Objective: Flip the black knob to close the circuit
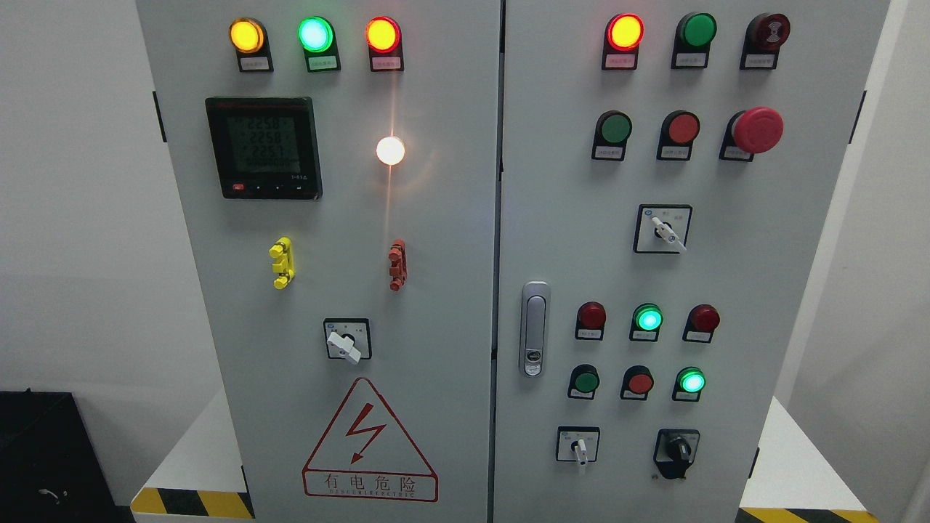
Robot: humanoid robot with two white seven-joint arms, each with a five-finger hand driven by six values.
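Note:
The black knob (680, 452) sits at the lower right of the grey control cabinet's right door (726, 276), on a black plate. Its handle stands roughly upright, leaning a little to the left at the bottom. To its left is a white selector switch (580, 449) pointing down. Neither of my hands shows in the head view.
Lit lamps, green and red push buttons and a red emergency stop (757, 130) fill the right door. Its latch handle (535, 339) is at the left edge. The left door carries a meter (264, 148), yellow and red clips, a white switch (346, 344) and a warning triangle.

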